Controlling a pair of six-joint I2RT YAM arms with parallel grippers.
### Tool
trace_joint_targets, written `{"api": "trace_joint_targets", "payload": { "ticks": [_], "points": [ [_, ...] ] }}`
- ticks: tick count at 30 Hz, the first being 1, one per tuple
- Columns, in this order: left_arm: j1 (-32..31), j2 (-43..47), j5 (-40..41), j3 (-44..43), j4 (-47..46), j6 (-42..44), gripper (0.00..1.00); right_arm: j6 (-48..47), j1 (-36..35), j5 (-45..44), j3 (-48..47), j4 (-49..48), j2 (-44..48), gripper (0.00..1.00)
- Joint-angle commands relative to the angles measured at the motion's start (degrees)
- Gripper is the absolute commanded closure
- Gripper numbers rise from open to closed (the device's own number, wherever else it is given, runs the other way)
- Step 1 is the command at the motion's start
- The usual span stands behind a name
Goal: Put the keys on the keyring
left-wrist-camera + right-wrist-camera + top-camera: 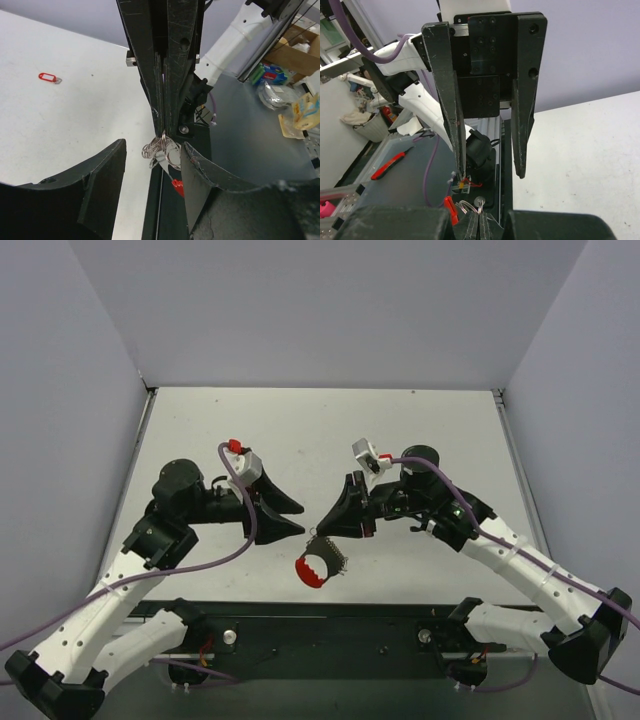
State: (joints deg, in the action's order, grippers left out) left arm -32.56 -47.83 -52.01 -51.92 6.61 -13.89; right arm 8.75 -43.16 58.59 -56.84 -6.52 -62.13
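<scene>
The keyring point(318, 567) hangs high above the table, its red arc lowest and its silver rings on top. My right gripper point(322, 525) is shut on those rings; they also show in the right wrist view point(470, 206), pinched at my right gripper point(480, 222). My left gripper point(300, 518) is open and empty, facing the right one with its tips almost meeting it. In the left wrist view my left gripper point(152, 146) brackets the hanging rings point(162, 149) without touching them. A small red key tag point(48, 77) lies alone on the white table, far from both grippers.
The black base strip point(320, 630) runs along the near edge under the keyring. Grey walls close the table on three sides. Off the table are cardboard boxes and bags point(295, 50) and a red-handled tool point(390, 165).
</scene>
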Motion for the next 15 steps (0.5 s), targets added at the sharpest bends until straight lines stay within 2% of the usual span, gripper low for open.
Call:
{"api": "trace_joint_targets", "payload": {
  "ticks": [1,15],
  "points": [
    [-0.1,-1.6,-5.0,-2.9,-3.4,-1.3,0.43,-1.8,0.2,4.4,-3.7,-1.7,0.4,1.00],
    [-0.8,-4.4,-7.7,-2.9,-5.3,-3.1,0.50,-1.5,0.2,3.8,-4.1,-2.2,-0.8,1.00]
  ]
}}
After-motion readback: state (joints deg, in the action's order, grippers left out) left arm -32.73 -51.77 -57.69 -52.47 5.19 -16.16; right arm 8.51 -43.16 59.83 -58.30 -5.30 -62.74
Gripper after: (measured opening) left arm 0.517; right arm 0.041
